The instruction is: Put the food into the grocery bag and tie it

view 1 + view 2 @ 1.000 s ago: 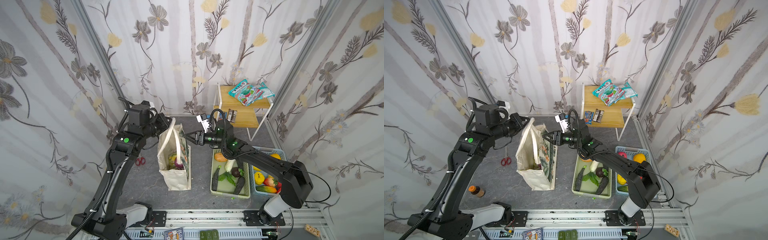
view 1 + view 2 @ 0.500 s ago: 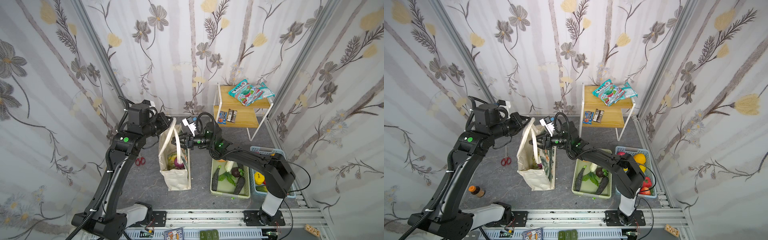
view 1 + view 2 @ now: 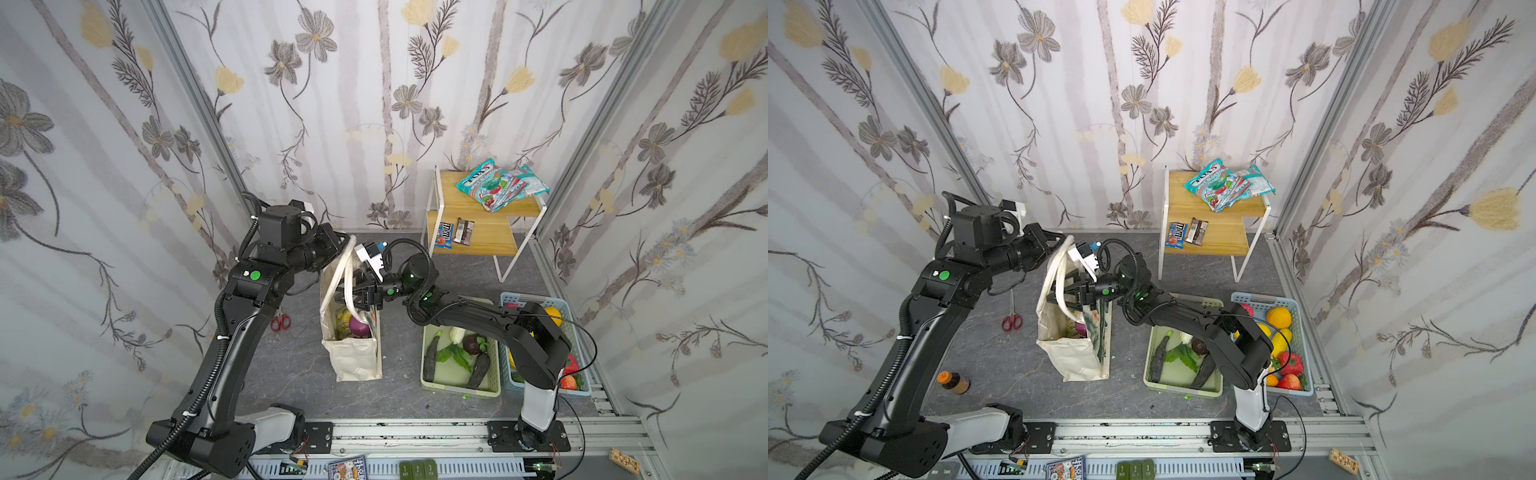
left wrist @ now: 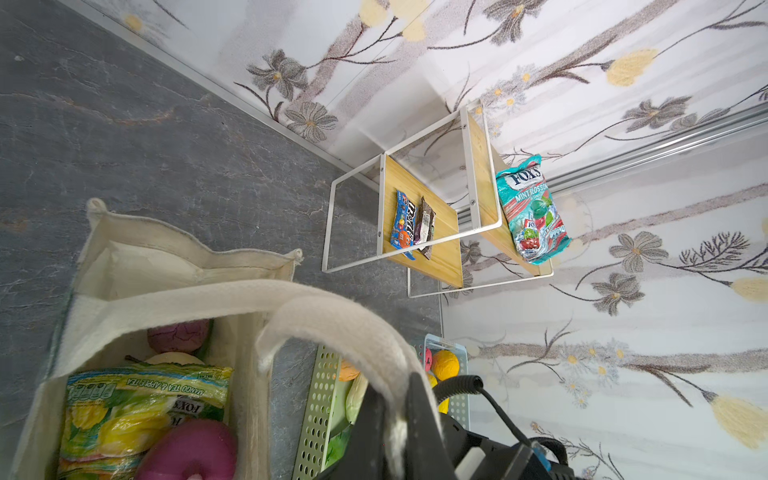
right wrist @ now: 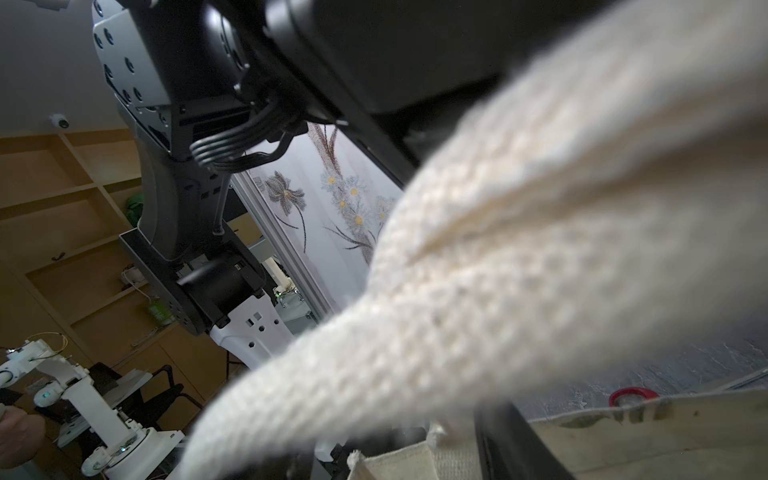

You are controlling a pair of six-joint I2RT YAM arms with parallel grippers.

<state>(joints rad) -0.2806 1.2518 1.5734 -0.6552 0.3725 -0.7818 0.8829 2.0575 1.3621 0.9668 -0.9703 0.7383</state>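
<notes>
Packet (image 4: 124, 399) lettered "FOX'S", "MANGO TEA & APPLE TEA", inside grocery bag (image 4: 137, 257). Left claw (image 4: 395, 419) clamped on strap (image 4: 332, 320), right claw (image 3: 348, 296) apart.

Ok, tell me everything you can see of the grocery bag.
The grocery bag is a cream canvas tote, green print on one side, upright on the floor, mouth open. Purple onion and yellow-green snack packet lie inside. The left gripper is shut on one strap handle; the right gripper, open, is at the other.
</notes>
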